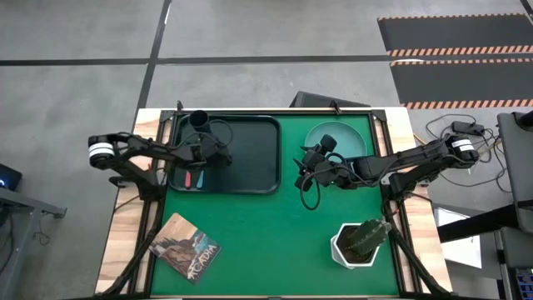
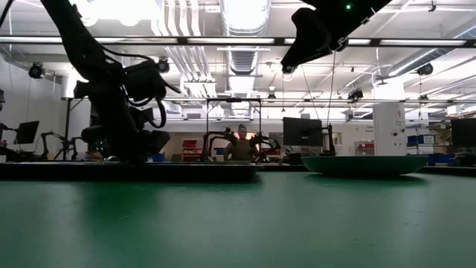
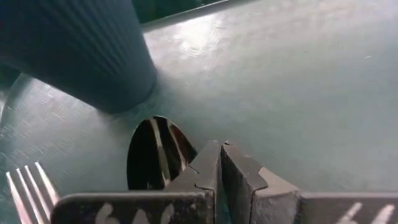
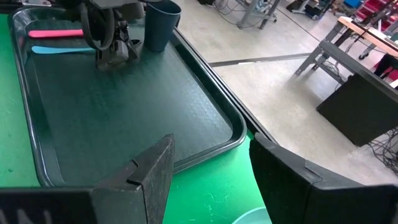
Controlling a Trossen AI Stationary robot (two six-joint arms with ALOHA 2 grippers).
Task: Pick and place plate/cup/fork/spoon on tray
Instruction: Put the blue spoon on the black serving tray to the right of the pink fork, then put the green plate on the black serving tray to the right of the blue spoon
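Observation:
The black tray (image 1: 250, 158) lies at the table's far left. On it stand the black cup (image 1: 200, 121) in its far left corner, and the pink-handled fork (image 1: 187, 179) and blue-handled spoon (image 1: 198, 177) side by side along its left side. My left gripper (image 3: 221, 163) is shut, low over the tray, right beside the spoon's bowl (image 3: 155, 152), with the fork's tines (image 3: 28, 183) next to it. The teal plate (image 1: 341, 135) rests on the table at the far right. My right gripper (image 4: 211, 180) is open and empty, above the table between tray and plate. My left gripper's shut fingers (image 3: 205, 165) point down at the tray beside the spoon's bowl and hide the spoon's neck. I cannot tell whether they touch the spoon. The spoon lies flat on the tray.
A white pot with a green plant (image 1: 360, 242) stands near the table's near right. A picture book (image 1: 187, 247) lies at the near left. The tray's right half (image 4: 124, 106) is bare. A person (image 2: 242, 145) shows far off in the room behind.

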